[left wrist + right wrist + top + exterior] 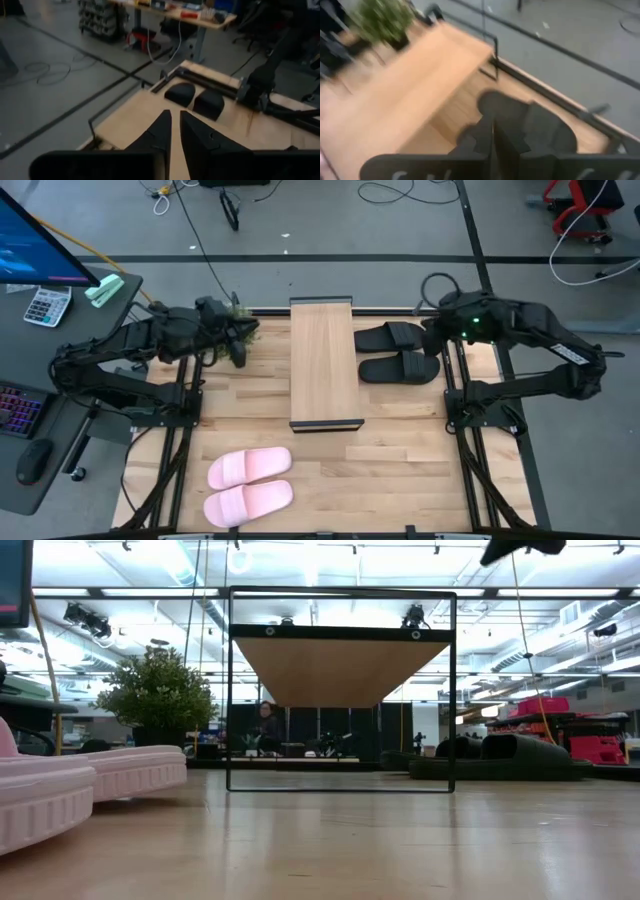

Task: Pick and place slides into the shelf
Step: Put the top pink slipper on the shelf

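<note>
The right gripper hovers with its fingers pressed together and holds nothing. Directly below it lie the black slides, just beside the shelf. The pink slides lie close together, to the front left of the shelf. The left gripper waits with fingers nearly closed, empty, beside the shelf's other side.

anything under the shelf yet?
No. In the low view, the space under the shelf is open, with bare tabletop there. The pink slides and black slides lie outside it. From above, the plank hides that space.
</note>
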Robot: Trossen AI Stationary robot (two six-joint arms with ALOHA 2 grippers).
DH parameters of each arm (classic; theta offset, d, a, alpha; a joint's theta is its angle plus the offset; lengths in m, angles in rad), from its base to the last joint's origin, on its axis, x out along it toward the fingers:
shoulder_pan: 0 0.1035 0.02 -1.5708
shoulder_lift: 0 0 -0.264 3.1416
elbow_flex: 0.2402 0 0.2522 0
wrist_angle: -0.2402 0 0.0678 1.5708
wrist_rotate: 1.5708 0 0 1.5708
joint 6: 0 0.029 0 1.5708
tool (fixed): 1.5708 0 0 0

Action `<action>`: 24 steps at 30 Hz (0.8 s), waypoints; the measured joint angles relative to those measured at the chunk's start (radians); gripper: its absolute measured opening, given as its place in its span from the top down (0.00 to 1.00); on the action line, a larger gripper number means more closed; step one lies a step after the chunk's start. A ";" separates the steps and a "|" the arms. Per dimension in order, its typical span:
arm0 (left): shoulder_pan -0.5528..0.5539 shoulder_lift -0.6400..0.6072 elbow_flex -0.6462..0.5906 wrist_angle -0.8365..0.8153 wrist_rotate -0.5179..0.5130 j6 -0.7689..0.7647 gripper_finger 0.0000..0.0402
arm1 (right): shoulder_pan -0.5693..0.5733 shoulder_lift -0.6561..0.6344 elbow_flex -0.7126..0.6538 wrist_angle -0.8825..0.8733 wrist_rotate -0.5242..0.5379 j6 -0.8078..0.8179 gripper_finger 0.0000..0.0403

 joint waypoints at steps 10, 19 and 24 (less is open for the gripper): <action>-0.003 0.000 0.000 -0.023 0.045 -0.071 0.82 | -0.033 0.025 -0.008 -0.085 -0.035 0.051 0.94; -0.003 0.000 0.000 -0.024 0.057 -0.080 0.76 | -0.033 -0.037 -0.192 -0.088 -0.089 0.168 0.94; -0.003 0.000 0.000 -0.024 0.080 -0.081 0.75 | -0.033 -0.087 -0.311 -0.084 -0.118 0.266 0.94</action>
